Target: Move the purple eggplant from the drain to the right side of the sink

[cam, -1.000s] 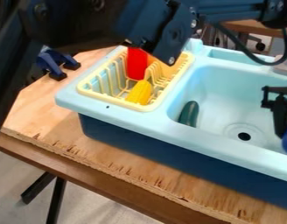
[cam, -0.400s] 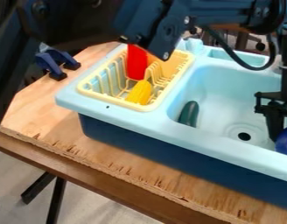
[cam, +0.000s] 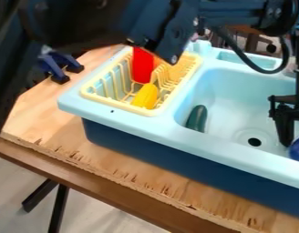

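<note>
The robot's black hand (cam: 292, 140) grasps a rounded blue object (cam: 298, 149) over the right side of a pale blue toy sink (cam: 234, 84), near the drain (cam: 254, 142). A dark green vegetable (cam: 197, 118) lies in the basin's left end. Beside the basin, a yellow rack (cam: 118, 105) holds a red item (cam: 142, 66) and a yellow corn cob (cam: 146, 96). The sink sits on a wooden worktop (cam: 124, 166), with blue clamps (cam: 53, 67) at its far left.

no readable text, labels or numbers

Glossy pale-blue plastic sink (cam: 135, 124).
</note>
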Robot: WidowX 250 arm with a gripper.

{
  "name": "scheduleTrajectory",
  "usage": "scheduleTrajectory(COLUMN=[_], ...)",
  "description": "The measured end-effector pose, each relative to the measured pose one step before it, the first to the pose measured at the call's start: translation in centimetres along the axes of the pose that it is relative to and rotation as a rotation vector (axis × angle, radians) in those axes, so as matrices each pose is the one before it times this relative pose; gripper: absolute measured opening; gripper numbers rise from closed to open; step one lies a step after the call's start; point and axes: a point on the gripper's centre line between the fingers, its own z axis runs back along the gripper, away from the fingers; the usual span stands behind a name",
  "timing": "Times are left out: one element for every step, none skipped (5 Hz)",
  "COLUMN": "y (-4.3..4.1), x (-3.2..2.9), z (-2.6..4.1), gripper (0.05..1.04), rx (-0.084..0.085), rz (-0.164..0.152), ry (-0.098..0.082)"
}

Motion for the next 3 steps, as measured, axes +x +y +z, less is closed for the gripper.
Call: scheduleTrajectory(y=[-0.252, -0.594, 0.194], x=[-1.105, -1.326, -1.65], z=[0.359, 2.234, 3.999], gripper=[1.001, 1.001, 1.001], rx=[0.0351, 0.002, 0.0428], rz=[0.006, -0.0685, -0.0269], ry=[-0.0164, -0.075, -0.0973])
